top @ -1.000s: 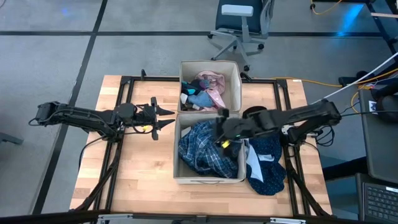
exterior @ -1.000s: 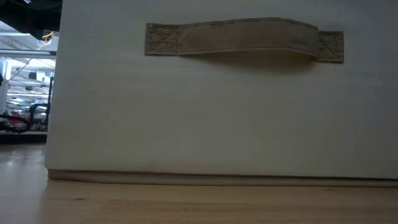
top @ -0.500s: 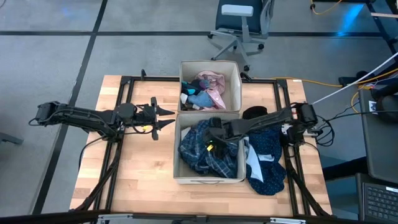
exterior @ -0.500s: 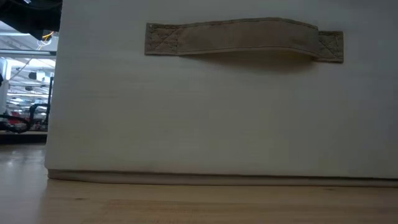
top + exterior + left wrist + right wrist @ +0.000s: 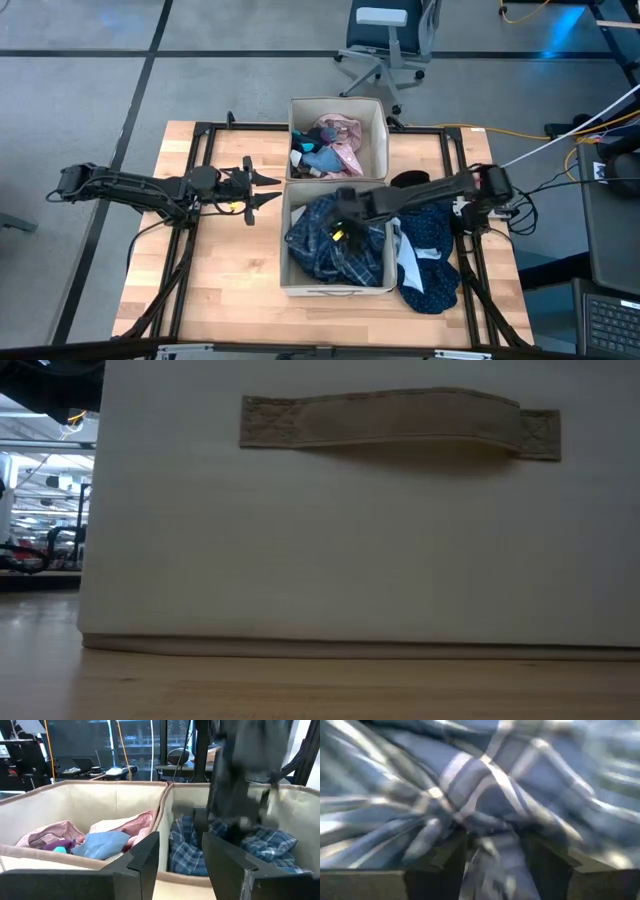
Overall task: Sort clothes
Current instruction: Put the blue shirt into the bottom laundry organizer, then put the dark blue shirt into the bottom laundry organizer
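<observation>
Clothes lay sorted across our two beige bins (image 5: 384, 262) at frame centre: the blue-white plaid shirt (image 5: 320, 245) filled the lower one, where our right gripper (image 5: 340, 228) pressed in, fingers apart with plaid between them. Our left gripper (image 5: 262, 190) hovered centre-left, jaws apart, empty.

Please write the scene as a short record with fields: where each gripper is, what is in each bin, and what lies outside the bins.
near bin: blue-white plaid shirt inside
far bin: pink shirt and small blue items
right gripper: inside the near bin, pressed into the plaid shirt, fingers apart with plaid fabric between them
left gripper: open, holds nothing, hovers over the table left of the bins
outside the bins: navy dotted garment on the table, right of the near bin
</observation>
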{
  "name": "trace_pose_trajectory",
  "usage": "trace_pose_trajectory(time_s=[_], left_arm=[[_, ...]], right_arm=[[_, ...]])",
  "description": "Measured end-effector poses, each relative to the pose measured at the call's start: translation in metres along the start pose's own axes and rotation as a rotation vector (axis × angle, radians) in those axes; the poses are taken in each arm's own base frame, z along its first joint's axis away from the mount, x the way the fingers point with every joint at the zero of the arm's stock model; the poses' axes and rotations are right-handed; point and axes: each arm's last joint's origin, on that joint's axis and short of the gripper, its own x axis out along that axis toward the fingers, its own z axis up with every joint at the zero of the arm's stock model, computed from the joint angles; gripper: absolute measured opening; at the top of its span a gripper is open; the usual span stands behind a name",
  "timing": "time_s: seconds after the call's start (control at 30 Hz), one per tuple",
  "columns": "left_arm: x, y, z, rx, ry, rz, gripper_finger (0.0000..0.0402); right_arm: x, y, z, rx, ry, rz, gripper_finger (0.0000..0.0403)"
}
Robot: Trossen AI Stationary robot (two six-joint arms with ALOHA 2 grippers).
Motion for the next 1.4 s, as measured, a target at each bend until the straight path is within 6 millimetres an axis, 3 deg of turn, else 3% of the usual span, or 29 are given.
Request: trace_pose_trajectory(time_s=[0.1, 0.23, 0.4, 0.53, 0.7, 0.93, 1.17, 1.4], left_arm=[[0.000, 0.000, 0.000, 0.001, 0.004, 0.000, 0.0139], [0.000, 0.000, 0.000, 0.001, 0.004, 0.000, 0.0139], [0.000, 0.000, 0.000, 0.001, 0.003, 0.000, 0.0139], [0.000, 0.000, 0.000, 0.000, 0.002, 0.000, 0.0139], [0.000, 0.000, 0.000, 0.000, 0.000, 0.000, 0.0139], [0.000, 0.000, 0.000, -0.001, -0.005, 0.000, 0.0139], [0.000, 0.000, 0.000, 0.001, -0.005, 0.000, 0.0139], [0.000, 0.000, 0.000, 0.003, -0.002, 0.000, 0.0139]], right_arm=[[-0.045, 0.005, 0.004, 0.000, -0.075, 0.013, 0.0193], [-0.103, 0.014, -0.007, 0.040, -0.164, 0.049, 0.0193], [-0.160, 0.022, -0.041, 0.205, -0.141, 0.041, 0.0193], [-0.187, 0.033, -0.075, 0.334, -0.086, -0.005, 0.0193], [-0.187, 0.047, -0.116, 0.490, -0.016, -0.029, 0.0193], [-0.151, 0.054, -0.163, 0.596, 0.064, -0.138, 0.0193], [-0.131, 0.057, -0.168, 0.564, 0.016, -0.173, 0.0193], [-0.128, 0.064, -0.163, 0.546, 0.062, 0.011, 0.0193]])
